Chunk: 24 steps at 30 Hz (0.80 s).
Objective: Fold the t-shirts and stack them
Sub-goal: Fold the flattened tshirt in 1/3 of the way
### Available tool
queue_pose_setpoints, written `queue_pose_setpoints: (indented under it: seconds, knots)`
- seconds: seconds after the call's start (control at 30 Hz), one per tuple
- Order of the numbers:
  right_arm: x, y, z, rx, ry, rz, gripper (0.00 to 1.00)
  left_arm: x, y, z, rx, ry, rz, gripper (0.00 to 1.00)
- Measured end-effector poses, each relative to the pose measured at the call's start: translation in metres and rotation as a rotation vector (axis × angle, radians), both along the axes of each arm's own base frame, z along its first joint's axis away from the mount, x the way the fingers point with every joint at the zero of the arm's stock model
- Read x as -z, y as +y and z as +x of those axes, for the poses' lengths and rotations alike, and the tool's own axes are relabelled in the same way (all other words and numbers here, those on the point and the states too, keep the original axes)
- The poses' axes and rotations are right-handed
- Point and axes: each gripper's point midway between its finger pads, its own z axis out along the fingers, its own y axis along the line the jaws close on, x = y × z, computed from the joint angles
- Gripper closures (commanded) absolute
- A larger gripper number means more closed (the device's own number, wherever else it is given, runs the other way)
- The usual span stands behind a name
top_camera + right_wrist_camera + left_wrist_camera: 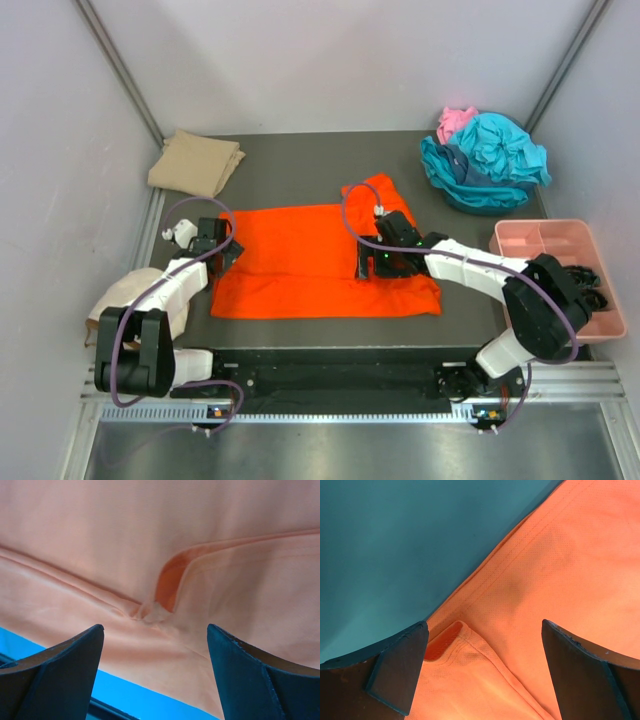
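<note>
The bright orange t-shirt lies, its near side folded over, in the middle of the dark mat. My left gripper is open over its left edge; the left wrist view shows the shirt with a folded hem corner between the fingers. My right gripper is open over the shirt's right part; the right wrist view shows the cloth with a crease and a folded edge. A folded tan t-shirt lies at the back left. Teal t-shirts and a pink one are heaped at the back right.
A pink compartment tray stands at the right edge. A cream cap-like thing sits left of the mat. Grey walls close in the sides and back. The mat's front edge runs just before the arm bases.
</note>
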Motion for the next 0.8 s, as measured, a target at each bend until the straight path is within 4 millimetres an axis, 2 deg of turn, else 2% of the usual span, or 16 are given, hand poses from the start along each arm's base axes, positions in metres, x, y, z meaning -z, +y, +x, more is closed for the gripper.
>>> queue_pose_setpoints:
  seconds: [0.17,0.53,0.8]
  knots:
    - [-0.003,0.012,0.000,-0.023,0.003,0.051,0.16,0.000,0.000,0.000,0.002,0.001,0.001,0.01]
    - [0.007,0.031,-0.005,-0.065,0.067,0.105,0.16,0.000,0.000,0.000,0.004,0.002,0.003,0.01]
    - [-0.016,0.053,0.010,-0.088,0.035,0.181,0.16,0.000,0.000,0.000,0.005,0.002,0.003,0.01]
